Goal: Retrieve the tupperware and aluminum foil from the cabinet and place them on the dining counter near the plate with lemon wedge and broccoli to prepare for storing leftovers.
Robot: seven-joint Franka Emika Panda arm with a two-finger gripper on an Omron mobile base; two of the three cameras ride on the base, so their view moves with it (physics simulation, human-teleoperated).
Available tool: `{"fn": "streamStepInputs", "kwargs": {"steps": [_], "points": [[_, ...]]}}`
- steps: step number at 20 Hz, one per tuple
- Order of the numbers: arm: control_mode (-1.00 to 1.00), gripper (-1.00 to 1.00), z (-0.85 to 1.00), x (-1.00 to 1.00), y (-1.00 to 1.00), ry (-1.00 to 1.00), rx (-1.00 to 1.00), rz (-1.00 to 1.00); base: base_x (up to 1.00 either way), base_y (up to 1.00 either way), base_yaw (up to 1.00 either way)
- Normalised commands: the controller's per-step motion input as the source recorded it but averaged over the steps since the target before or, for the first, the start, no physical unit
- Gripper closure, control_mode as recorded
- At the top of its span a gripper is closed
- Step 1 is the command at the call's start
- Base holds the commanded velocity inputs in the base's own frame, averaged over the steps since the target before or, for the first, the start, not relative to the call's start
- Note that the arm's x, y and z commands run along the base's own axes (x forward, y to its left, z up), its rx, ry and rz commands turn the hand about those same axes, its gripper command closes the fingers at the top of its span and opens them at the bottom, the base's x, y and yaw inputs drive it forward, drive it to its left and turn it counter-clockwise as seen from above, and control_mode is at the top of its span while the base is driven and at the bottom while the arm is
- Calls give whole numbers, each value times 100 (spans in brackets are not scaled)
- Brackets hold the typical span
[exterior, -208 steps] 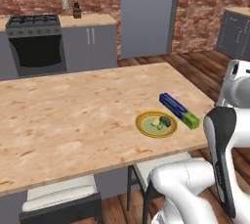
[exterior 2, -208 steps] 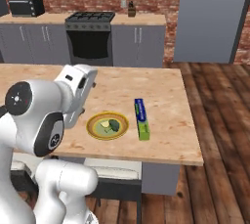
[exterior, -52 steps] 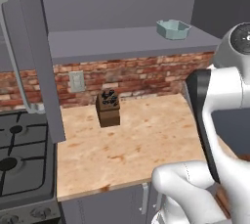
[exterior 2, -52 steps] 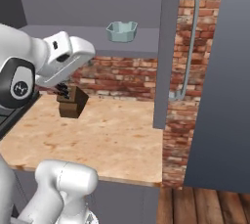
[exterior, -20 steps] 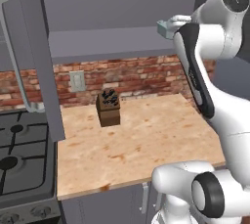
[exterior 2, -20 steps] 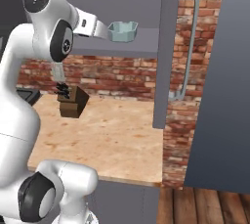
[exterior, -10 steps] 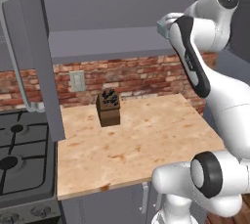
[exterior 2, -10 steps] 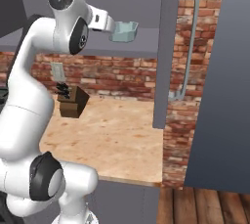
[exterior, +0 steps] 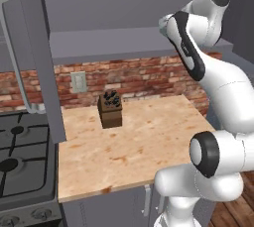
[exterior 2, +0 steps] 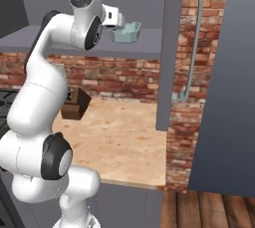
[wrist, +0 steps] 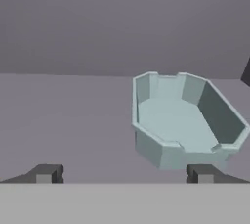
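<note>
The tupperware (wrist: 180, 120) is a pale grey-teal tub standing upright on the grey shelf (wrist: 63, 115) of the cabinet. In the right base view the tupperware (exterior 2: 127, 32) sits at the shelf's front, right beside my raised hand. My gripper (wrist: 124, 174) is open, level with the shelf and just short of the tub. The tub lies ahead and to the right of centre, with its near corner just above the right fingertip (wrist: 202, 173). Nothing is between the fingers. The aluminum foil, dining counter, plate, lemon wedge and broccoli are out of view.
The open cabinet door (exterior 2: 167, 48) with its silver bar handle (exterior 2: 191, 43) hangs just right of the tub. Below the shelf is a wood worktop (exterior: 144, 137) with a dark knife block (exterior: 110, 109), against a brick wall. A stove (exterior: 20, 156) stands at the left.
My arm has stretched further up and in toward the shelf, bringing the hand right up to the tupperware. The jaws have stayed open and the tub has not moved.
</note>
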Motion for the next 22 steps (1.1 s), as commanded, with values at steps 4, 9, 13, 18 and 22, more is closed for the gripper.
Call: {"fn": "streamStepInputs", "kwargs": {"steps": [4,9,13,18,22], "points": [[-100,-100,0,64,-21,5,-6,2,0,0,0],[-100,-100,-1,63,-10,7,-3,0,0,0,0],[-100,-100,-13,56,0,5,0,2,0,0,0],[-100,-100,-26,50,0,6,0,2,0,0,0],[-100,-100,-43,28,-3,7,-4,1,0,0,0]]}}
